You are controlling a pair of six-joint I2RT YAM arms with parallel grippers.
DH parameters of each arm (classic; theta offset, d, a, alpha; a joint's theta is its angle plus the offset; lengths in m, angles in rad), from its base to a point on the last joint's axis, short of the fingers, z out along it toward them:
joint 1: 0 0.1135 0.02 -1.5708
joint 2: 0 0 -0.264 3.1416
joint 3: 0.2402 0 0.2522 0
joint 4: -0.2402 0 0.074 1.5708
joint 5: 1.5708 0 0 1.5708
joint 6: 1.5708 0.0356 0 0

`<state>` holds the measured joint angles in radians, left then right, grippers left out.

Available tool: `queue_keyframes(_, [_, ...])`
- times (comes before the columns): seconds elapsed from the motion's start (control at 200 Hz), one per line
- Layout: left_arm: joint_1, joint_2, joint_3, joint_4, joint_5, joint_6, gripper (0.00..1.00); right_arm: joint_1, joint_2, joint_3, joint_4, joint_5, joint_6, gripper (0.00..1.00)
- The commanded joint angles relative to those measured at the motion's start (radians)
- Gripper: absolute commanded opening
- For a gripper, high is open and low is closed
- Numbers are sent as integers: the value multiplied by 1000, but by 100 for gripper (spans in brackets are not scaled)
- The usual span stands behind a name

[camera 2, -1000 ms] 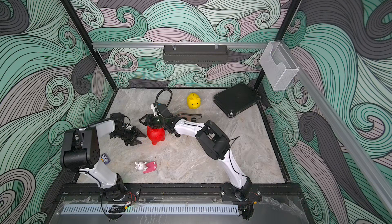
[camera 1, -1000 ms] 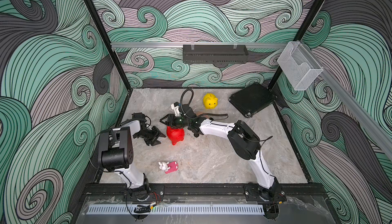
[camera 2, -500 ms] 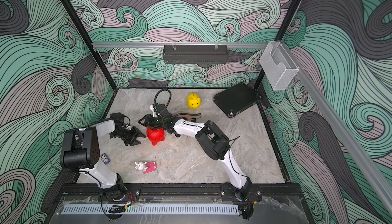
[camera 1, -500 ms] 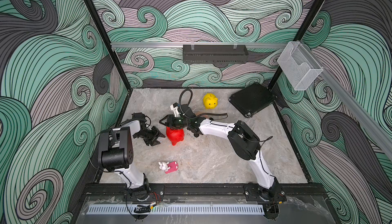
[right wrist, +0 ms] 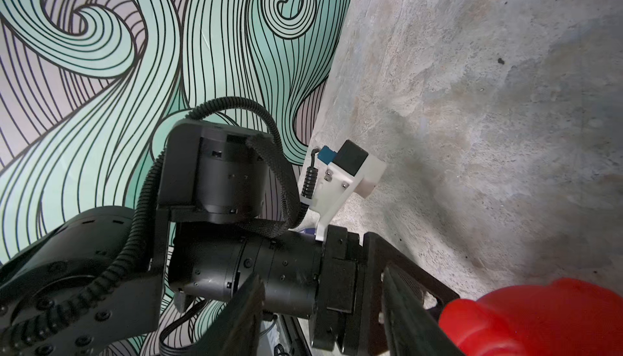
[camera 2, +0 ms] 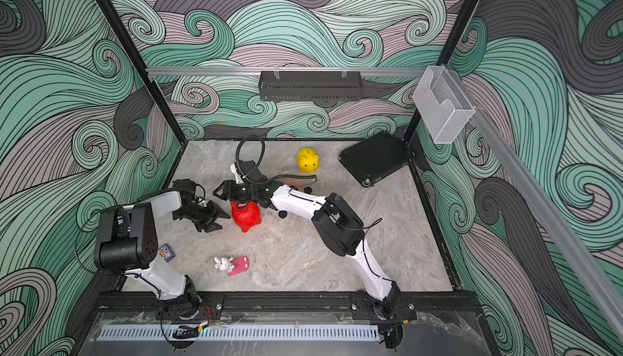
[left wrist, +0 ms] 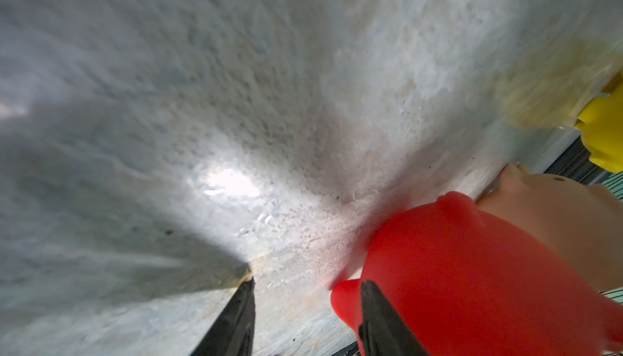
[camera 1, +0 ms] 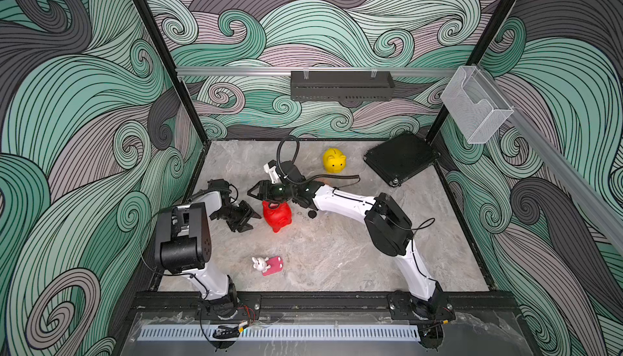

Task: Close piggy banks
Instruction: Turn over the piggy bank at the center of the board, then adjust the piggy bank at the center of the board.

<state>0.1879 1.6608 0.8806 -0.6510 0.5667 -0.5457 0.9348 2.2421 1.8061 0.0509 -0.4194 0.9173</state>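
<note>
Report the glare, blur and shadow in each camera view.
Left wrist view: white glare patch on the table, and the red pig reasonably sharp. Right wrist view: sharp on the left arm, broad shadow across the table, red pig soft at close range. Both top views: even light, crisp, only faint shadows on the table.

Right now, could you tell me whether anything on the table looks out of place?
Yes: a small black round piece lies loose on the table beside the red piggy bank, apart from it; it may be an unfitted plug.
</note>
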Motion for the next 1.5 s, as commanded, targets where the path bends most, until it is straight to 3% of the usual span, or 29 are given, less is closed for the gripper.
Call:
queue_keyframes(0.0, [17,-44,43,-39,-16,4,51,-3,-80,57,-156,16,-108,59])
queue_keyframes(0.22, [20,-117,112,-66,-60,-20,45,-14,-212,80,-473,98,-272,62])
queue_keyframes(0.345, [19,-157,121,10,-37,-88,46,-31,-310,18,-615,151,-321,64])
queue_keyframes(0.44, [14,-125,169,27,24,-107,47,-37,-389,-59,-690,174,-337,66])
queue_keyframes(0.71, [-3,3,323,-96,71,4,52,-27,-520,-255,-782,156,-349,68])
queue_keyframes(0.981, [-26,41,327,-134,82,58,53,4,-434,-227,-808,160,-442,69])
queue_keyframes(1.496, [-46,70,338,-110,108,53,54,61,-210,-74,-790,219,-452,71])
